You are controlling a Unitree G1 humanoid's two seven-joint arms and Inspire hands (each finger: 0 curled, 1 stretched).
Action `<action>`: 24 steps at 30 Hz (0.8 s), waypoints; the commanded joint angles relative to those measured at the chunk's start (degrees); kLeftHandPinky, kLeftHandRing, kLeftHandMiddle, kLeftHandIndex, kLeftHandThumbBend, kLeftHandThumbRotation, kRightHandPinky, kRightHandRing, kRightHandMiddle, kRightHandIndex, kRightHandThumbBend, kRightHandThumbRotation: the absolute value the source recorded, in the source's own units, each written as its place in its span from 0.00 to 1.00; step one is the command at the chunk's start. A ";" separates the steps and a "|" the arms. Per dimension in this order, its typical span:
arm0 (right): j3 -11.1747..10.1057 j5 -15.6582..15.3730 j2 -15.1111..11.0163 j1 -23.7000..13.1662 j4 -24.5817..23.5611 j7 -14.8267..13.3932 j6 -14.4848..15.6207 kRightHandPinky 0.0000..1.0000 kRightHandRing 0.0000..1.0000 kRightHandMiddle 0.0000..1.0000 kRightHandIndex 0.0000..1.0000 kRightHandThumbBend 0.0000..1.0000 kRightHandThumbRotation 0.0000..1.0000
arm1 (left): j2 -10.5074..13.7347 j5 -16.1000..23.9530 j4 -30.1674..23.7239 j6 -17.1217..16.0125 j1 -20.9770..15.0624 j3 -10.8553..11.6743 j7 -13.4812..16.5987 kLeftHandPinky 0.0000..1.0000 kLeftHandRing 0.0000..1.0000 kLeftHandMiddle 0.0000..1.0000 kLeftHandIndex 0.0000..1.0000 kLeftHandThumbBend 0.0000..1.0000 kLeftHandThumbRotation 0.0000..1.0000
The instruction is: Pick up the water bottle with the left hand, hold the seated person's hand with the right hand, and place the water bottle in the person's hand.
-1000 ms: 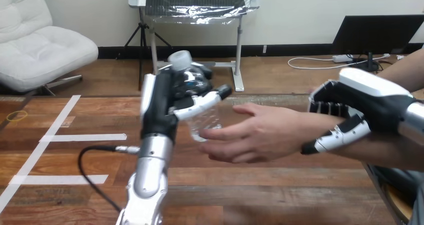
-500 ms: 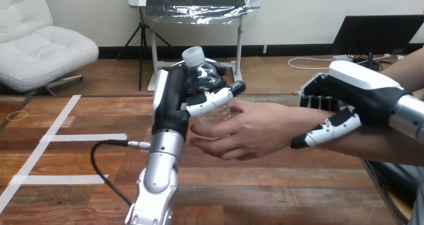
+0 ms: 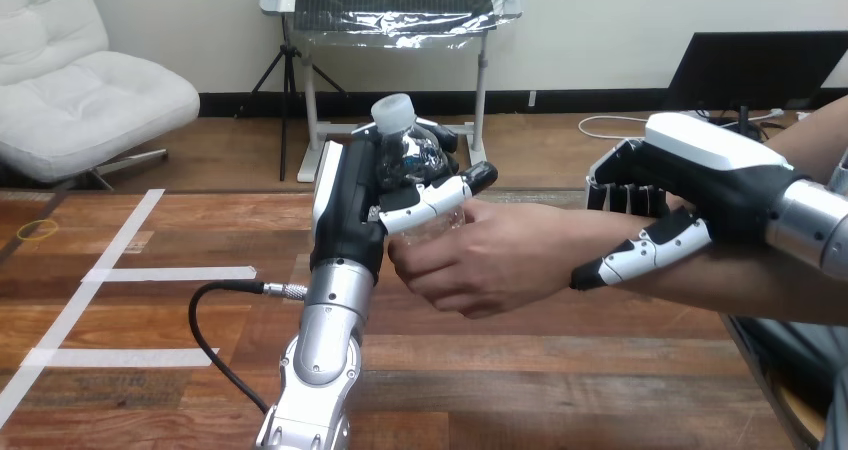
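A clear water bottle (image 3: pixel 411 160) with a white cap stands upright above the table, and my left hand (image 3: pixel 356 205) is shut on it, thumb across its front. The person's hand (image 3: pixel 490 255) reaches in from the right and has its fingers curled round the bottle's lower part, just below my thumb. My right hand (image 3: pixel 690 195) sits over the person's wrist, fingers curled over the far side and thumb along the near side, gripping it.
The wooden table (image 3: pixel 560 370) carries white tape lines (image 3: pixel 170 273) at the left and a black cable (image 3: pixel 215 320) beside my left forearm. The person's forearm (image 3: pixel 760 285) runs off the right edge.
My left hand moved the bottle slightly right, towards the person's hand, whose fingers have closed round it. My right hand and the held wrist shifted left.
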 commanded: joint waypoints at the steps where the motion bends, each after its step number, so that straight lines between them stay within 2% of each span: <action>1: 1.63 -1.05 1.78 -0.96 1.37 0.43 1.80 0.23 0.28 0.36 0.40 0.86 0.40 | -1.40 0.31 0.01 -1.35 -5.82 -1.37 -0.33 0.30 0.36 0.41 0.43 0.71 0.00; 6: 2.31 -1.55 1.87 -1.53 1.34 0.53 2.63 0.24 0.29 0.37 0.42 0.85 0.39 | -1.68 0.53 0.28 -0.97 -5.90 -1.55 -0.20 0.30 0.36 0.41 0.43 0.71 0.00; 9: 2.59 -1.64 2.02 -1.80 1.47 0.33 2.60 0.24 0.30 0.38 0.42 0.85 0.40 | -1.94 -0.33 0.22 0.11 -5.95 -1.53 -1.40 0.30 0.36 0.41 0.43 0.71 0.00; 18: 3.15 -2.79 2.60 -2.39 2.63 -0.72 1.50 0.27 0.32 0.39 0.43 0.86 0.42 | -2.24 0.99 0.47 0.26 -5.85 -2.25 -0.61 0.30 0.36 0.41 0.43 0.71 0.00; 24: 3.09 -2.97 3.04 -2.47 2.74 -0.37 2.24 0.27 0.32 0.39 0.42 0.87 0.43 | -2.38 1.18 0.56 0.17 -5.69 -2.67 -1.13 0.30 0.36 0.41 0.43 0.71 0.00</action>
